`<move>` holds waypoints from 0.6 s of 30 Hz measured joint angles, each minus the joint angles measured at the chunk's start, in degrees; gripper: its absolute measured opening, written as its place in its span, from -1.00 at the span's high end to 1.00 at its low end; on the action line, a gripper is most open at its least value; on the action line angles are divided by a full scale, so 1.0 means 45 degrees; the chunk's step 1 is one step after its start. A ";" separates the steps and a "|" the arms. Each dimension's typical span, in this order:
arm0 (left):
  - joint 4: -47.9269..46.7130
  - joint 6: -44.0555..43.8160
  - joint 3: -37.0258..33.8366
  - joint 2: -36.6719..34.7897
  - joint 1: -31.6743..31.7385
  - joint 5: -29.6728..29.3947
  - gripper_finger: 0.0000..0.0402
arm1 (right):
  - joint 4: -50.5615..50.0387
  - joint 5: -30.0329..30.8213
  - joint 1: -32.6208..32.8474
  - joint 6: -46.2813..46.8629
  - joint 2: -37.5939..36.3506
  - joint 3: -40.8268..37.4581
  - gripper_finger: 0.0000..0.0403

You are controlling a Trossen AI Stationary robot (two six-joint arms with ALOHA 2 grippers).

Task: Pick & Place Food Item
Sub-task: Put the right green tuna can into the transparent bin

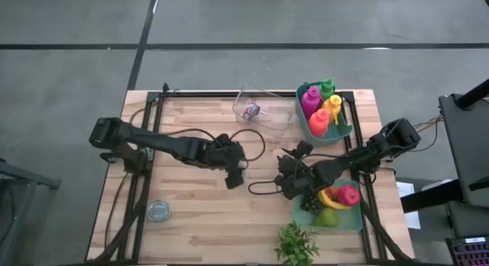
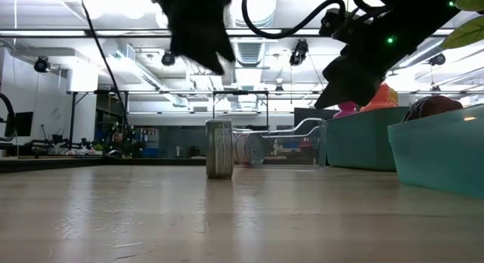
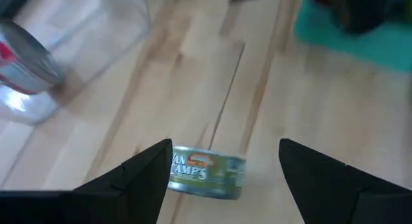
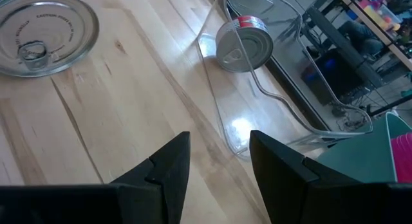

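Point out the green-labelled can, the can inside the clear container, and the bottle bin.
green-labelled can (image 3: 207, 172), left wrist view, label side
can in clear container (image 4: 243, 44), right wrist view, lid
bottle bin (image 1: 302, 121), high view, rim

Counting things on the table
Showing three cans (image 1: 158, 211), two teal bins (image 1: 341, 133), one clear bin (image 1: 275, 121), four bottles (image 1: 310, 101), one plant (image 1: 296, 244).

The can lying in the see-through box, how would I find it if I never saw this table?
Look at the far edge of the wooden table, just left of the green bin of colourful bottles. There sits a clear plastic box with one small can inside, on its side. The other can is out on the bare wood.
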 joint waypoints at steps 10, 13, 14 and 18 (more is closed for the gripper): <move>-0.1606 -0.4312 0.1275 -0.1006 -0.0017 -0.1371 -0.44 | -0.0160 -0.0004 0.0183 -0.1518 -0.0222 0.0035 0.22; -0.1631 -0.4342 0.1327 -0.1074 0.0029 -0.1731 -0.44 | -0.0024 -0.0005 0.0509 -0.2832 -0.0909 0.0045 0.22; -0.1707 -0.4462 0.1327 -0.1074 0.0033 -0.1872 -0.44 | -0.0014 -0.0003 0.0583 -0.2891 -0.1280 0.0011 0.22; -0.1843 -0.4641 0.1327 -0.1162 0.0053 -0.2032 -0.44 | 0.0913 0.0163 0.0914 -0.3077 -0.3338 -0.0581 0.22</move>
